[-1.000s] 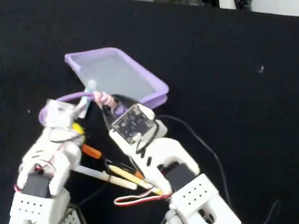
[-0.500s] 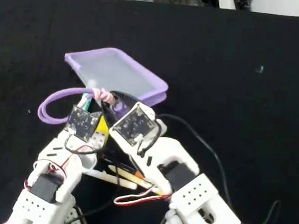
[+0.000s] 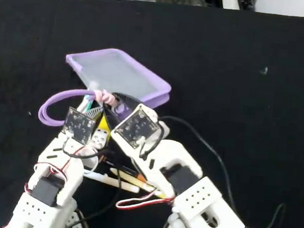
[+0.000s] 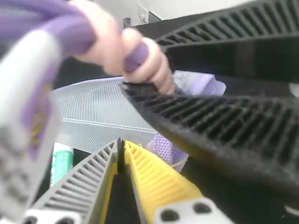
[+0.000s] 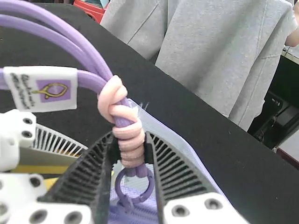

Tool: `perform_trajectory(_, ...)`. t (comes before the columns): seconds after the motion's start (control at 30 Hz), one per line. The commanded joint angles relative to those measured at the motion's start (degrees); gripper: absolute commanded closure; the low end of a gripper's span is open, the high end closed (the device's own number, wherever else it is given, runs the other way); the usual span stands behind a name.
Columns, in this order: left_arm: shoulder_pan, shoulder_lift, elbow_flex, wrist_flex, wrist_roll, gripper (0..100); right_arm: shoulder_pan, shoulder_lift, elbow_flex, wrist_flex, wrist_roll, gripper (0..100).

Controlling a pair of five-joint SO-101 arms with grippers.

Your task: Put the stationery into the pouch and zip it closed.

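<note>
The purple mesh pouch (image 3: 115, 74) is at the centre left of the table, its near edge held up. Its zip pull carries a pink knot (image 3: 106, 97) and a long purple cord loop (image 3: 55, 107). My right gripper (image 3: 112, 102) is shut on that pink knot (image 5: 125, 135), black fingers (image 5: 96, 172) on either side. Beside it, my left gripper (image 3: 101, 115) points at the pouch's near edge; its yellow and grey fingers (image 4: 140, 168) are shut with nothing between them. A teal-capped pen (image 3: 87, 105) lies next to them. Cream, orange and yellow pens (image 3: 121, 182) lie under the arms.
A white label (image 5: 42, 88) hangs on the cord. Red and black cables (image 3: 144, 199) trail from the arms near the table's front edge. Open black tabletop stretches to the right and behind the pouch (image 4: 93, 116).
My left arm has swung right, from beside the cord loop to close against the right gripper at the pouch's edge. The right gripper has kept still on the knot.
</note>
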Motion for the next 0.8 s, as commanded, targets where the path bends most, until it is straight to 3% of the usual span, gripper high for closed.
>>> perform_trajectory(0.0,0.31,-0.44,1.36,-1.05,7.82,97,0.00,-1.54,-0.84,-1.32,-0.44,98.8)
perform_trajectory(0.3,0.66,-0.44,1.36,-0.97,8.35,97,0.00,-6.11,-0.40,-1.14,-0.44,98.8)
perform_trajectory(0.47,4.26,-0.62,0.66,-1.49,8.09,97,0.00,-14.29,-0.31,5.45,-1.05,98.8)
perform_trajectory(0.6,9.01,-0.62,-1.71,-1.14,8.00,97,0.18,-20.26,-0.22,10.29,-6.59,98.8)
perform_trajectory(0.77,9.19,-0.62,-5.49,-1.14,8.18,97,0.18,-23.16,-0.13,13.27,-6.77,98.8)
